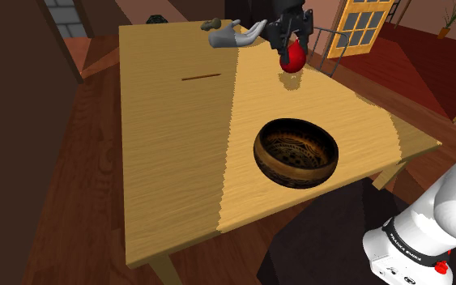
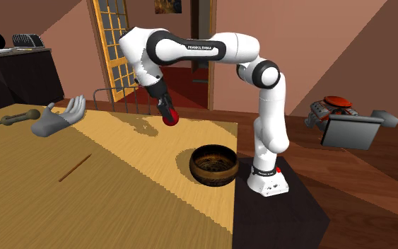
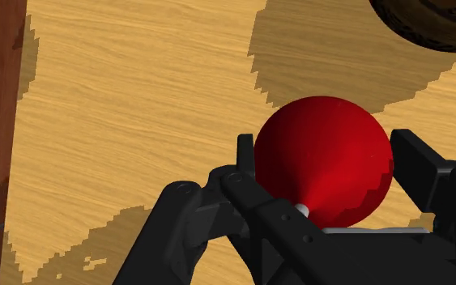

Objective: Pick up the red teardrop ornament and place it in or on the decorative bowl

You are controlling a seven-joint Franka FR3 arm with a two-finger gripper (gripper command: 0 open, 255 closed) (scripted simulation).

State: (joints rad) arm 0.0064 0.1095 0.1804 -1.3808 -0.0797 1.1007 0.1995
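Observation:
The red teardrop ornament point(image 1: 294, 56) hangs in the air above the far part of the wooden table point(image 1: 169, 138), clasped between the black fingers of my gripper point(image 1: 291, 50). From the side, the ornament point(image 2: 169, 117) is clearly lifted off the tabletop, with the gripper point(image 2: 165, 111) shut on it. Up close, the red ornament point(image 3: 325, 160) sits between both fingers point(image 3: 246, 158), its narrow neck toward the hand. The dark brown decorative bowl point(image 1: 296, 152) stands on the table nearer the stand, apart from the ornament; its rim point(image 3: 424, 24) shows beyond the ornament.
A grey hand-shaped figure point(image 1: 234, 35) and a small dark object point(image 2: 17, 117) lie at the table's far end. A thin stick point(image 1: 201, 77) lies on the tabletop. A metal chair point(image 1: 331, 44) stands behind the gripper, near a yellow glazed door point(image 1: 364, 24).

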